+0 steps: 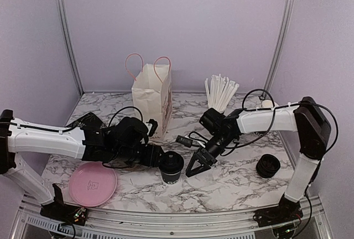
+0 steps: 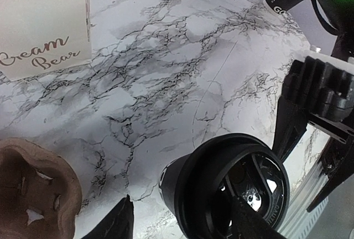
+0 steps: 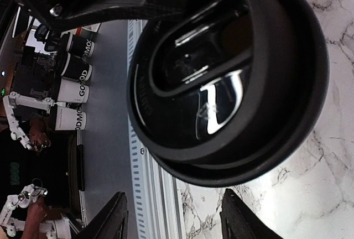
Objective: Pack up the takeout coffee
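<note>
The takeout coffee [image 1: 172, 166], a small black cup with a round black lid, stands upright on the marble table, front centre. My left gripper [image 1: 159, 160] is open at its left side. In the left wrist view the cup [image 2: 221, 189] lies between the spread jaws of my left gripper [image 2: 182, 201]: one finger [image 2: 113, 222] is clear of it, the other [image 2: 257, 225] crosses the lid. My right gripper [image 1: 194, 167] is open and empty just right of the cup. In the right wrist view the lid [image 3: 227, 73] looms above my right gripper [image 3: 172, 193].
A white paper bag [image 1: 152, 99] with pink handles stands behind the left gripper. A black cup of white straws [image 1: 220, 94] is at the back right. A short black cup stack [image 1: 267, 165] sits right. A pink plate [image 1: 93, 183] lies front left. A brown cup carrier [image 2: 33, 192] lies near the left gripper.
</note>
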